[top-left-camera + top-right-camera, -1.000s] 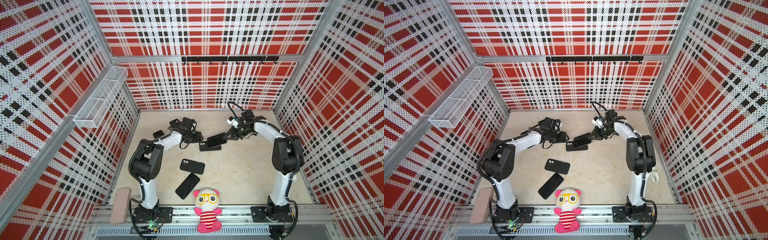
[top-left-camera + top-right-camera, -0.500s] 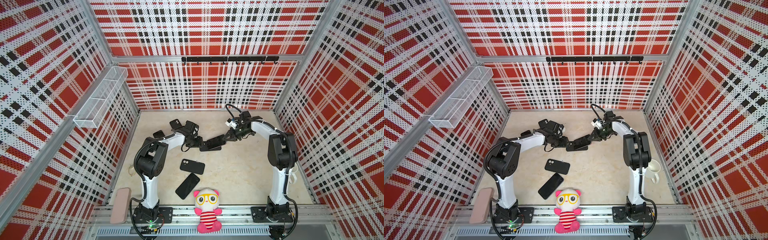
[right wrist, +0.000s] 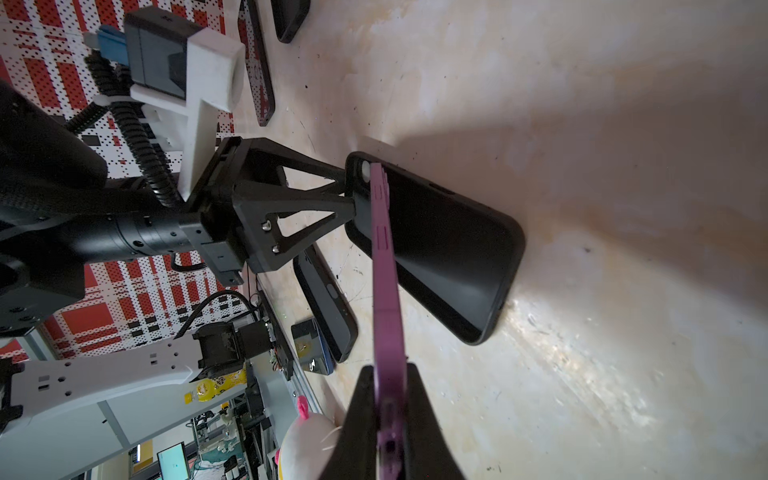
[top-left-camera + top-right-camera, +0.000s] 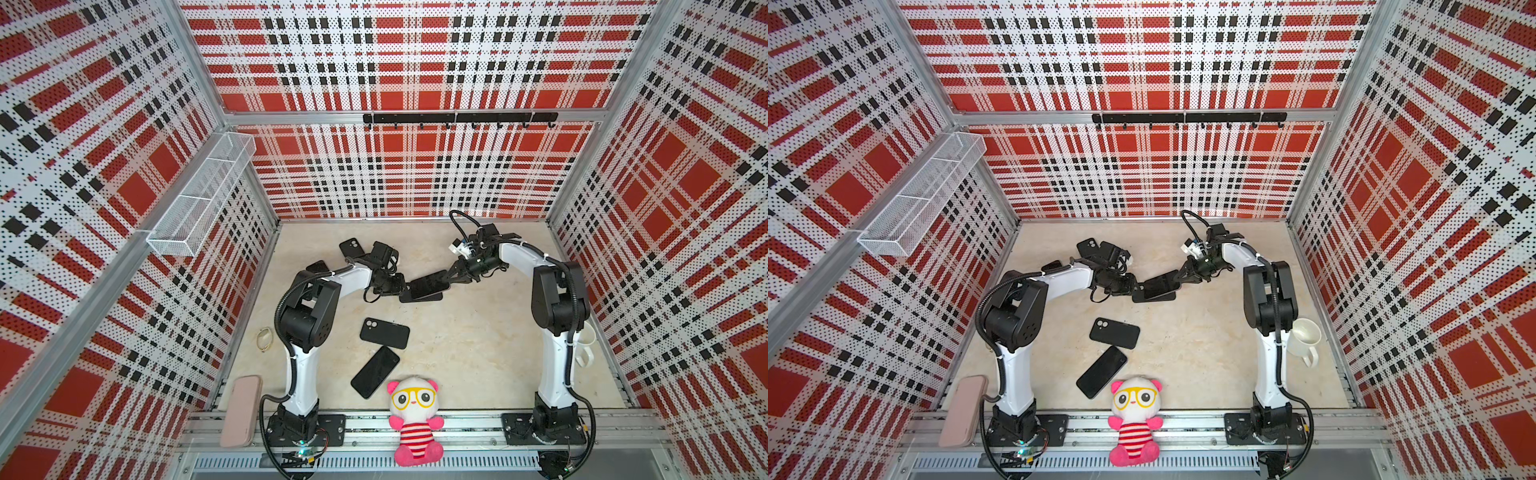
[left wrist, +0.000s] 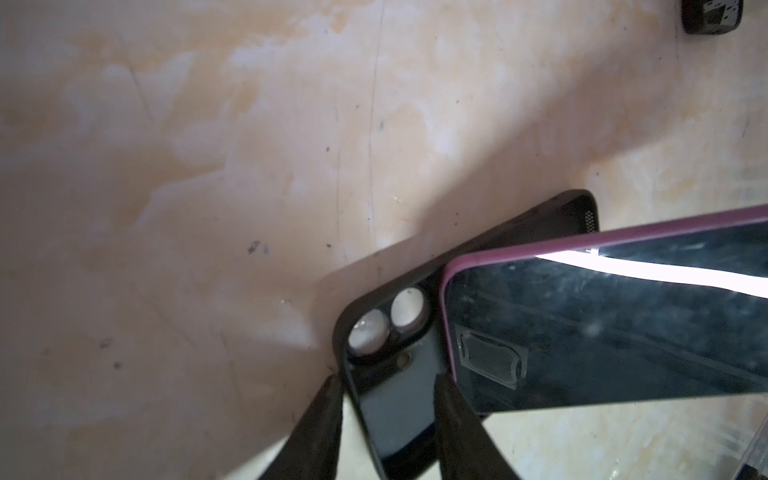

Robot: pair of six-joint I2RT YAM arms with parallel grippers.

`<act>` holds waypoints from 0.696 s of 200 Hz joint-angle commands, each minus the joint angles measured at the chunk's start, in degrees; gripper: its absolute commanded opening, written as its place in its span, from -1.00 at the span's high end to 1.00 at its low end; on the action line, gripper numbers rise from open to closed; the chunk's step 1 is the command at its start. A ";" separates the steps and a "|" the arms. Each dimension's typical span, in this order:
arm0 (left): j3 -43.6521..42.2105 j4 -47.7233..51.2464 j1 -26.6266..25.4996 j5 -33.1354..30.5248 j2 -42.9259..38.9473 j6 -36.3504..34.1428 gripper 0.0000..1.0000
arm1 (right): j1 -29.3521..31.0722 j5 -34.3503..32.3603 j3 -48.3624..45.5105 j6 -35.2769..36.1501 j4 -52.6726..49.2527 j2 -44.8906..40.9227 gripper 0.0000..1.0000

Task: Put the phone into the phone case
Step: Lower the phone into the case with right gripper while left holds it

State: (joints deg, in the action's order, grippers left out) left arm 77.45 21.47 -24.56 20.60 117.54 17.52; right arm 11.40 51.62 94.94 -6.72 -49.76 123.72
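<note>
pinching phone (image 4: 429, 281), tilted over phone case (image 4: 420, 297)

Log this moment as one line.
right gripper: shut on phone, tilted over phone case | left gripper: straddles case's camera end | phone: not seated

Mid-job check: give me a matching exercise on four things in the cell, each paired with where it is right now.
Things:
1 phone
2 phone case
3 plush toy
4 white mug

Places:
A sitting on the front rail
B flat on the table, between the fingers of the left gripper
C beside the right arm
D tilted, held by the right gripper

Pairs: 1-D, 2-B, 3-A, 4-C
</note>
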 commanded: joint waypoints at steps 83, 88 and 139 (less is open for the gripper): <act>-2.16 -0.64 -0.26 4.58 0.13 0.21 0.01 | 3.62 -3.30 0.27 -3.59 3.67 7.29 1.00; -2.33 -0.72 -0.38 4.77 -0.01 0.23 0.00 | 3.71 -3.48 0.23 -3.80 3.83 7.48 1.00; -3.22 -1.79 -1.13 7.08 -1.23 0.46 -0.02 | 4.64 -4.18 -0.72 -5.93 5.99 8.88 1.00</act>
State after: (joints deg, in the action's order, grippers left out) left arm 75.79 18.85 -24.40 23.55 116.95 18.00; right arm 13.61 54.96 95.09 -12.05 -44.88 128.84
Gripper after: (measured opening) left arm 0.509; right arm 0.114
